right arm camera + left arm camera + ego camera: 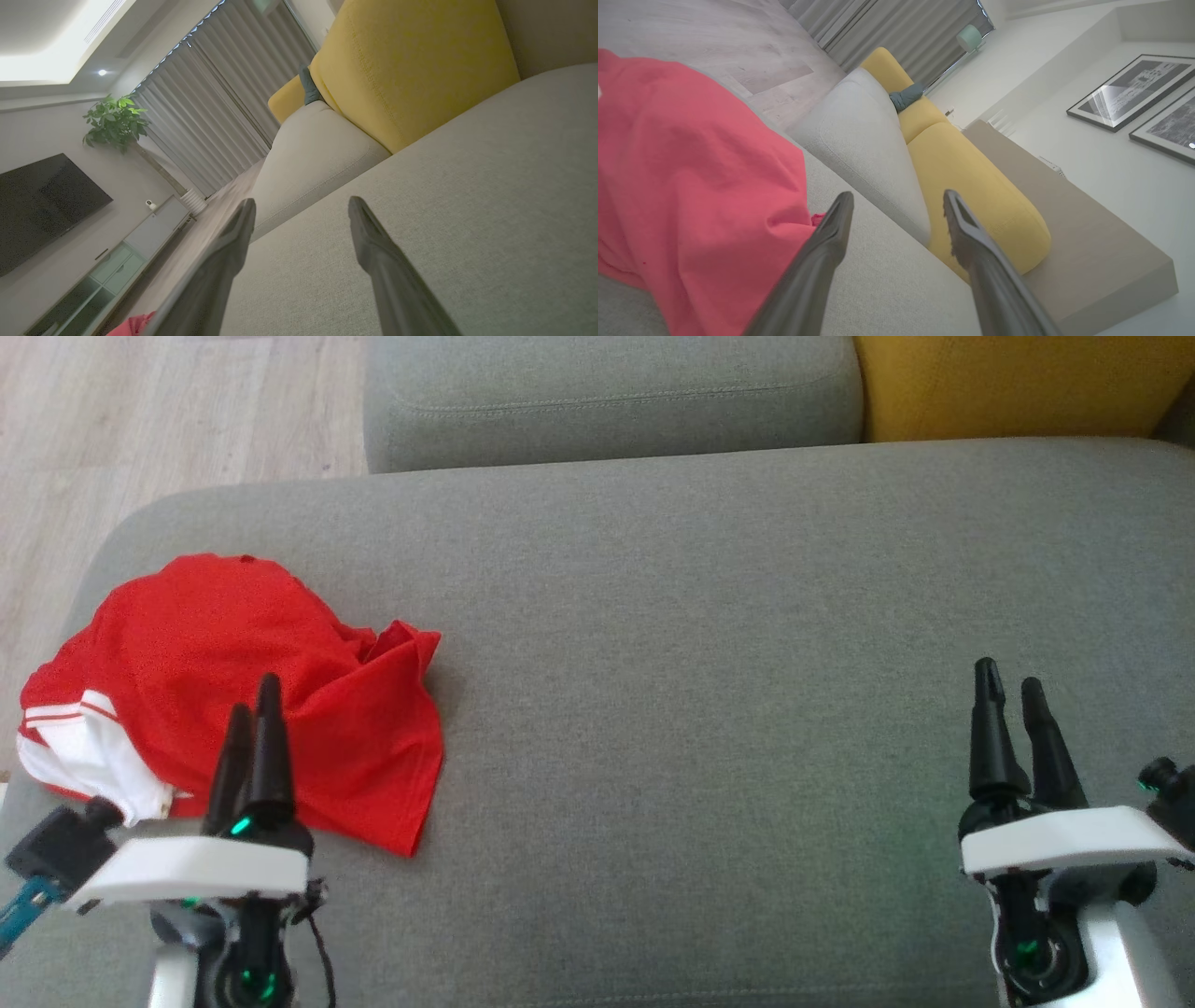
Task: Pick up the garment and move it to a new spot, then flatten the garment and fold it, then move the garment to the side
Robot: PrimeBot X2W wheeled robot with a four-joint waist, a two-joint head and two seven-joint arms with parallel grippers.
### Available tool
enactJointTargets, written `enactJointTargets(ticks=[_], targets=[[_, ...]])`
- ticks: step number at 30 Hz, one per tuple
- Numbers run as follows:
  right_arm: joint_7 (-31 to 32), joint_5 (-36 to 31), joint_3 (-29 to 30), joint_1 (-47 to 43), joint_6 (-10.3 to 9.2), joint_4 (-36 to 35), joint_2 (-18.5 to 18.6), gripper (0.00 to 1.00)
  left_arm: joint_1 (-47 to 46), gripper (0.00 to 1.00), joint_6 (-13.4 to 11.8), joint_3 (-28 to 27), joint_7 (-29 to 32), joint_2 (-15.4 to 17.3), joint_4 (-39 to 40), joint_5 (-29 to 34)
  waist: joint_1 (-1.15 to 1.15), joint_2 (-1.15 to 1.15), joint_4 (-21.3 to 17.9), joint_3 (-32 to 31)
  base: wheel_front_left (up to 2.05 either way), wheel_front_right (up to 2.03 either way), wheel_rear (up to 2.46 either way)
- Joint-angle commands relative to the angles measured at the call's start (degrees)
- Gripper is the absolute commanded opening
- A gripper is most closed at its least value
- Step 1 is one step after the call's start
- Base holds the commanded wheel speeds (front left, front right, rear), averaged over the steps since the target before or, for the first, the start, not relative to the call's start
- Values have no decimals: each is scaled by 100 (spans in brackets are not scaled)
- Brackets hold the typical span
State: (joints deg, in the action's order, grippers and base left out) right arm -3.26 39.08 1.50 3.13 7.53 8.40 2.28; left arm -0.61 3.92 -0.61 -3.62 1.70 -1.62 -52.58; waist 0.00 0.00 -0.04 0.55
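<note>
The left gripper (pixel 255 695) is closest, at the near left corner of the seat (pixel 709 644). Its two fingers are spread apart with nothing between them, and the left wrist view shows the gap plainly. The right gripper (pixel 1008 674) is at the seat's near right end, likewise spread and empty, over bare fabric.

The seat is a broad grey cushion running across the head view. Along the seat's far edge stand a grey cushion (pixel 607 392) and, to its right, a yellow cushion (pixel 1018 383), the two touching. Pale wood floor (pixel 140 420) lies beyond the seat's far left corner.

The garment (pixel 233 663), red with a white striped panel (pixel 75 747), lies crumpled in a heap on the seat's left end, well apart from the right gripper. The left gripper's fingertips overlap its near edge, but I cannot tell whether they touch the cloth.
</note>
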Motion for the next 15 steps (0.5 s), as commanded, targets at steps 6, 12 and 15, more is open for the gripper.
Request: enactJointTargets(ticks=[6, 12, 15], targets=[[-203, -838, -200, 293, -2, -270, 38, 100, -191, 100, -89, 257, -160, 99, 296, 1016, 0, 0, 5, 8, 0, 0, 0], [-287, -1288, -296, 272, -2, -316, 40, 100, -172, 100, -260, 481, -245, 218, 291, 1598, 0, 0, -4, 12, 0, 0, 0], [-338, -1547, -347, 251, -3, -337, 41, 100, -173, 100, -405, 683, -296, 375, 286, 1975, 0, 0, -11, 13, 0, 0, 0]])
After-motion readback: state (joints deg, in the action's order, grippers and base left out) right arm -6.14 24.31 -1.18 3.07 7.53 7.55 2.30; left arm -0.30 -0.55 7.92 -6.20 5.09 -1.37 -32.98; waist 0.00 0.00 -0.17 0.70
